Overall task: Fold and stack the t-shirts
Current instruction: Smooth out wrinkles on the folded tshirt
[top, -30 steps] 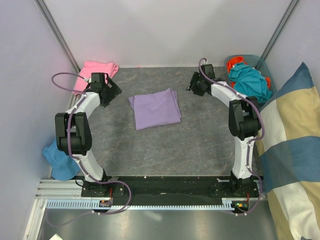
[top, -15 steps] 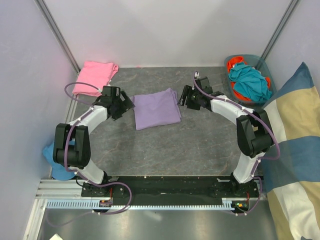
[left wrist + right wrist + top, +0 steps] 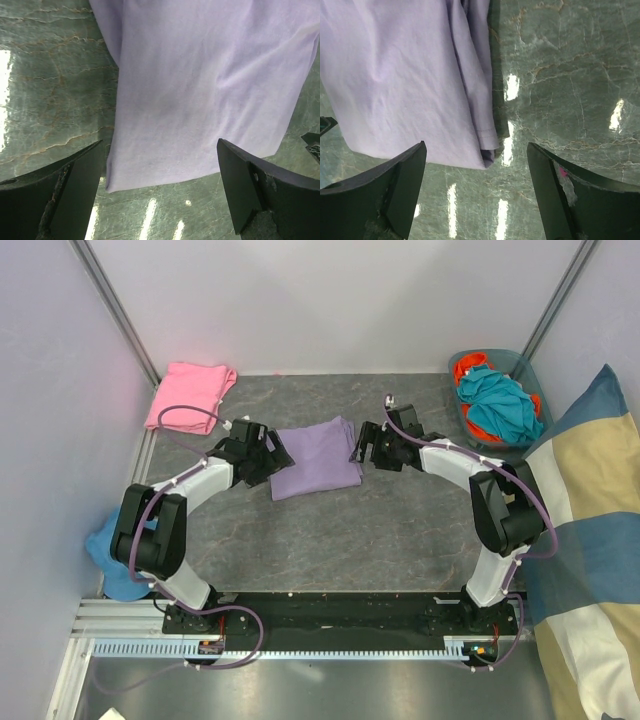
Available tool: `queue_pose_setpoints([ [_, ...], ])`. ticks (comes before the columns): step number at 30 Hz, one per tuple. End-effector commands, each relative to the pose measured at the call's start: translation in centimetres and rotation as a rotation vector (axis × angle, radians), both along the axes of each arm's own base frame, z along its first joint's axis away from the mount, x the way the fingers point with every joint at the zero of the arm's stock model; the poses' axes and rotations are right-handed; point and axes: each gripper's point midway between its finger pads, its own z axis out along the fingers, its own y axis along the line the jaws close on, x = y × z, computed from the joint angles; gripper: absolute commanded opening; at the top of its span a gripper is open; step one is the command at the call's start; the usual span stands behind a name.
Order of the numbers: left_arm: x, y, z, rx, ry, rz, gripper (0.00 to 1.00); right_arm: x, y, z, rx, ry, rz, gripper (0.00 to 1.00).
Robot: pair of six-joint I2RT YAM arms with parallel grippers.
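So, both look folded: the lavender t-shirt (image 3: 312, 457) lies on the table (image 3: 400, 530) between my left claw (image 3: 277, 454) and right claw (image 3: 358, 447), both spread wide and empty. The pink t-shirt (image 3: 190, 392) sits in the far left corner, and stacking is not yet done.

Folded lavender t-shirt (image 3: 314, 455) mid-table; pink t-shirt (image 3: 190, 392) far-left.

Lavender t-shirt (image 3: 200, 90): soft matt knit cloth, fine grain, slight creases. Pink t-shirt (image 3: 190, 393): same sort of matt cloth. Table (image 3: 560, 75): hard, smooth, glossy, grey-green marble look w/ pale veins & bright light glints. Fingers (image 3: 60, 200) of left gripper (image 3: 160, 145) & right gripper (image 3: 476, 145): matt black plastic, scuffed at edges. Cushion (image 3: 580, 530): matt woven cloth. Rail (image 3: 130, 645) at near edge: bare ribbed metal.
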Motion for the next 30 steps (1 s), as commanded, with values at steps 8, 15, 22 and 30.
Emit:
queue_pose_setpoints([
  [8,0.7,-0.3,-0.3,0.003,-0.018,0.018,1.00,-1.2,0.0,-1.1,0.017,0.012,0.017,0.90],
  [15,0.2,-0.1,-1.4,0.017,0.006,0.017,1.00,-3.6,-0.2,-0.1,0.058,0.029,0.012,0.90],
  [22,0.9,1.1,-2.4,0.097,0.009,0.034,1.00,-6.0,0.5,2.1,0.127,0.025,0.026,0.90],
  [30,4.7,2.5,-1.7,0.165,-0.010,0.070,1.00,-8.5,3.8,2.9,0.206,0.014,0.069,0.91],
])
